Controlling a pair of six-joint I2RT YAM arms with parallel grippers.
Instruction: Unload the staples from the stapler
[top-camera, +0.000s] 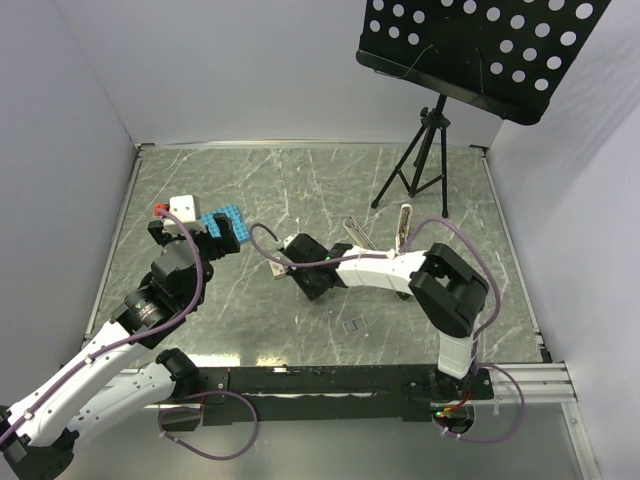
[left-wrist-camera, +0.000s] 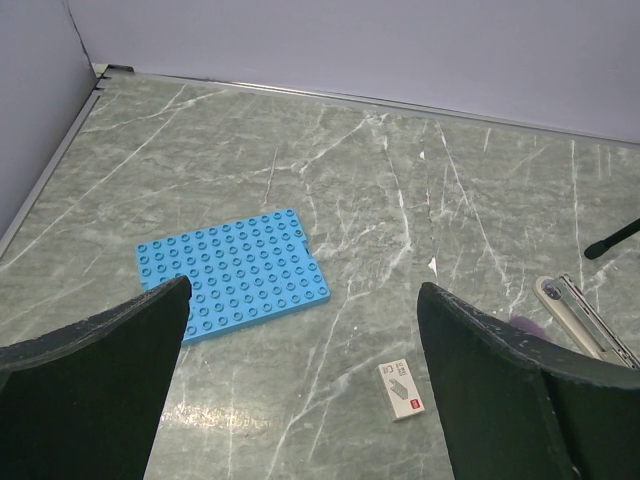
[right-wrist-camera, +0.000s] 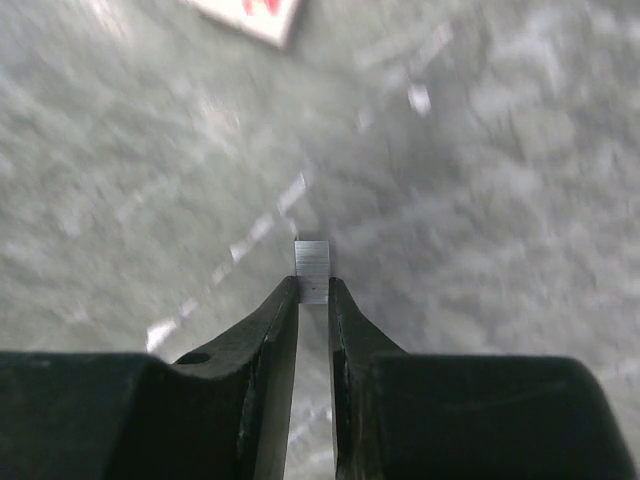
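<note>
Stapler (top-camera: 403, 222): lying open, mid-right on surface (top-camera: 300, 190); likely light, stiff, slippery plastic, best pinched across slim sides. Right claw (right-wrist-camera: 313, 290): closed on thin staple strip (right-wrist-camera: 312, 262). Left claw (left-wrist-camera: 303, 290): open, empty.

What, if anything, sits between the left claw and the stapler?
In the top view, the right gripper, shut on a small silvery strip, hangs roughly between the open left gripper and the stapler. A small white box also lies on the table along that line.
</note>
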